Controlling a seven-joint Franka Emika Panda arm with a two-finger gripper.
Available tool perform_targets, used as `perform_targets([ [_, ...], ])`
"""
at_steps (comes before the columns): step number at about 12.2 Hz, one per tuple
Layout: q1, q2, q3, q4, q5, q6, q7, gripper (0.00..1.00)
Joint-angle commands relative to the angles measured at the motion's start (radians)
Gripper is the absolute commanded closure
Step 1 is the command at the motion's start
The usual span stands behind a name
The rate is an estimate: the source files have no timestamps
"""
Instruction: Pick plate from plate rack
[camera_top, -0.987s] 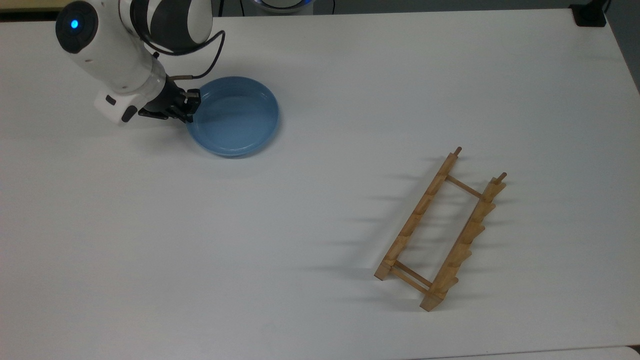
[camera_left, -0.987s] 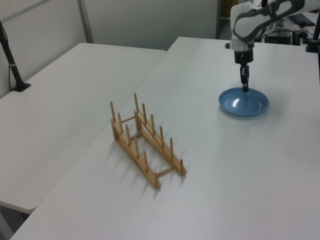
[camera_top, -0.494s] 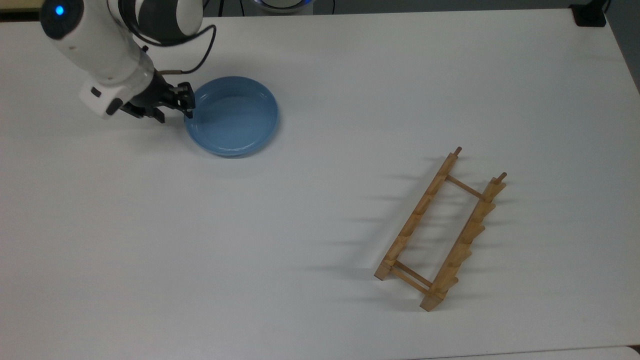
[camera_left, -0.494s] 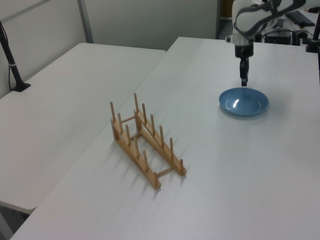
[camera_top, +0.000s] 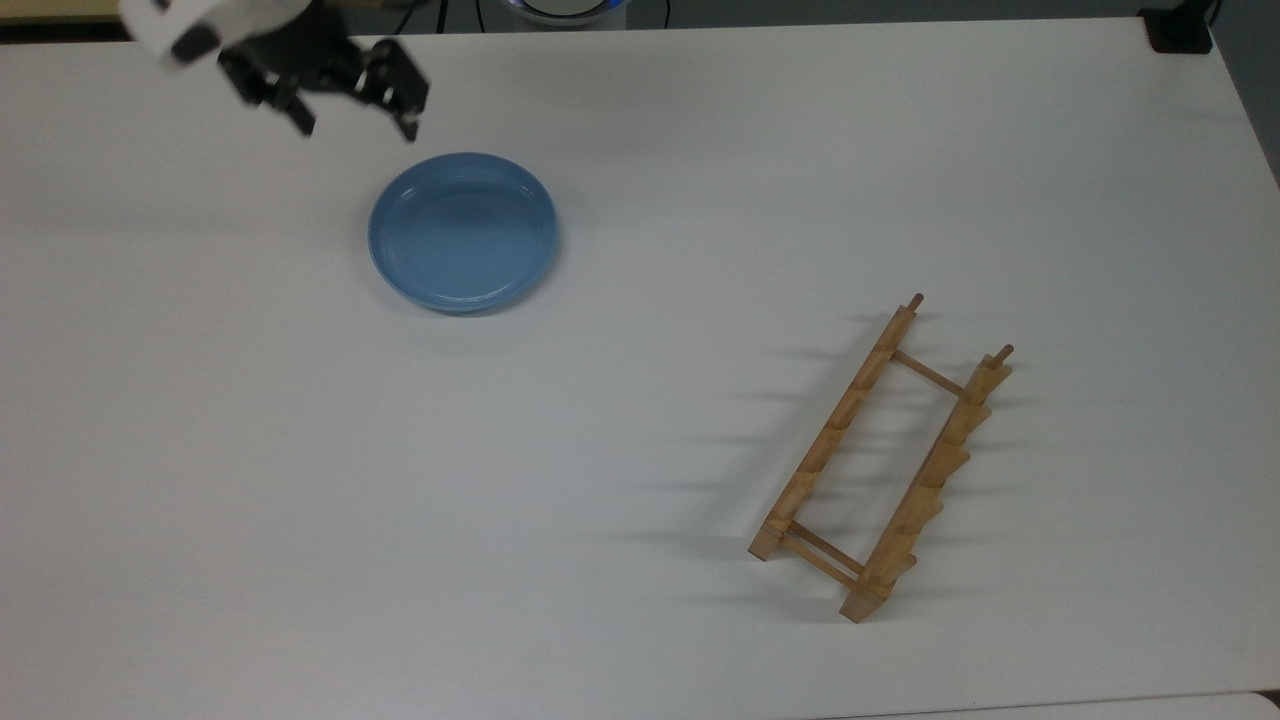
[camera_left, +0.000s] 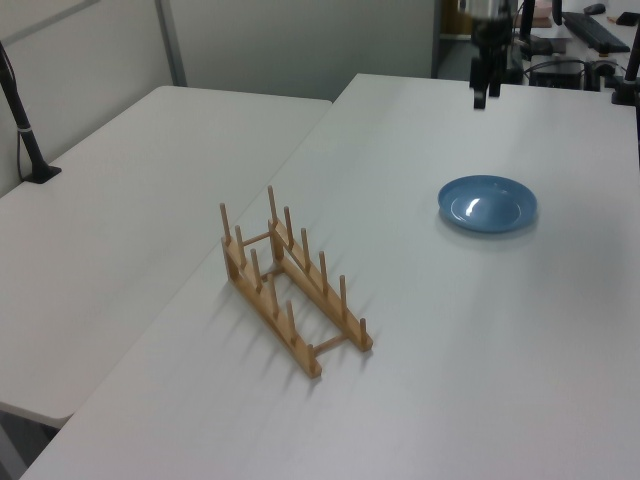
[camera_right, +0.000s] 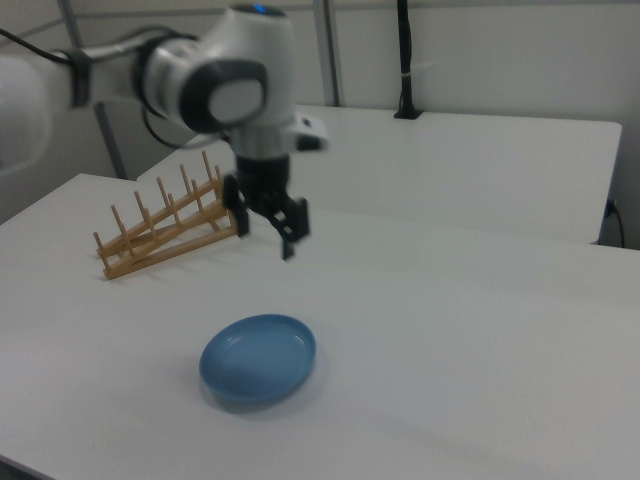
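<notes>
The light-blue plate (camera_top: 462, 232) lies flat on the white table, far from the plate rack (camera_top: 885, 460), which stands with nothing in its slots. In the left view the plate (camera_left: 487, 203) sits at the back right and the rack (camera_left: 290, 290) in the middle. My gripper (camera_top: 357, 118) hangs in the air beyond the plate's rim, toward the top view's upper left, open and holding nothing. In the right view the gripper (camera_right: 266, 235) is well above the plate (camera_right: 258, 360), with the rack (camera_right: 165, 225) behind it.
The white table (camera_top: 640, 600) is bare around the plate and rack. A black clamp (camera_top: 1180, 30) sits at its corner on the top view's upper right. A second white table (camera_left: 120, 200) adjoins on the left view's left, with a black post (camera_left: 25, 110).
My gripper left the plate's rim, opened wider and rose away toward the top view's upper edge. The plate stays flat on the table; the rack has not moved.
</notes>
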Motion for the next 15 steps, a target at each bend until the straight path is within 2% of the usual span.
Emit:
perform_targets([
  [1,0.099,-0.113,-0.013,0.030,0.005,-0.109,0.224,0.00],
  [2,0.131,-0.133,-0.022,0.046,0.005,-0.144,0.249,0.00],
  [4,0.223,-0.162,-0.088,0.067,0.006,-0.226,0.272,0.00],
  [5,0.252,-0.176,-0.100,0.067,0.006,-0.237,0.276,0.00],
  [7,0.256,-0.180,-0.094,0.066,-0.011,-0.209,0.235,0.00],
  [9,0.250,-0.176,-0.093,0.060,-0.035,-0.072,0.176,0.00],
  [11,0.248,-0.172,-0.091,0.057,-0.098,-0.002,0.117,0.00],
  [15,0.254,-0.166,-0.091,0.055,-0.116,-0.002,0.122,0.00],
])
